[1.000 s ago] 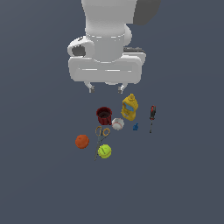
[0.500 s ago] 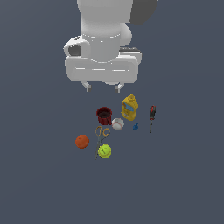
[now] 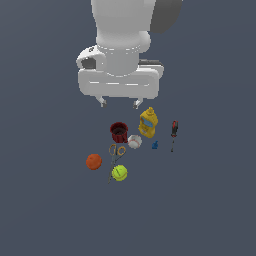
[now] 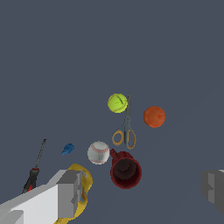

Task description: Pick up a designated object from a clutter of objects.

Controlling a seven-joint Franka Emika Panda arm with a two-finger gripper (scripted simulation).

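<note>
**While poised above the clutter: arm and item listing**

- Gripper [image 3: 119, 103]: suspended over the floor, pointing down, fingers spread wide and holding nothing; short fingertips [image 3: 103, 103] visible beneath the broad white hand body. Seated below a thick white wrist that rises out of the exterior view's top edge.
- Designated object [image 3: 155, 145]: tiny bright blue piece, lying on the floor between the white baseball [image 3: 134, 142] and the screwdriver [image 3: 173, 133], just in front of the yellow bottle [image 3: 148, 122]. Untouched, well apart from the fingers. Also seen from the wrist [image 4: 67, 149].
- Dark red cup [image 3: 119, 132]: upright, opening upward, just beside the baseball.
- Scissors [image 3: 116, 152]: orange handles, lying flat, blades reaching alongside the green tennis ball [image 3: 119, 173].
- Orange ball [image 3: 94, 161]: apart from the rest, toward the exterior view's left.
- Floor [image 3: 45, 210]: plain dark grey-blue.
</note>
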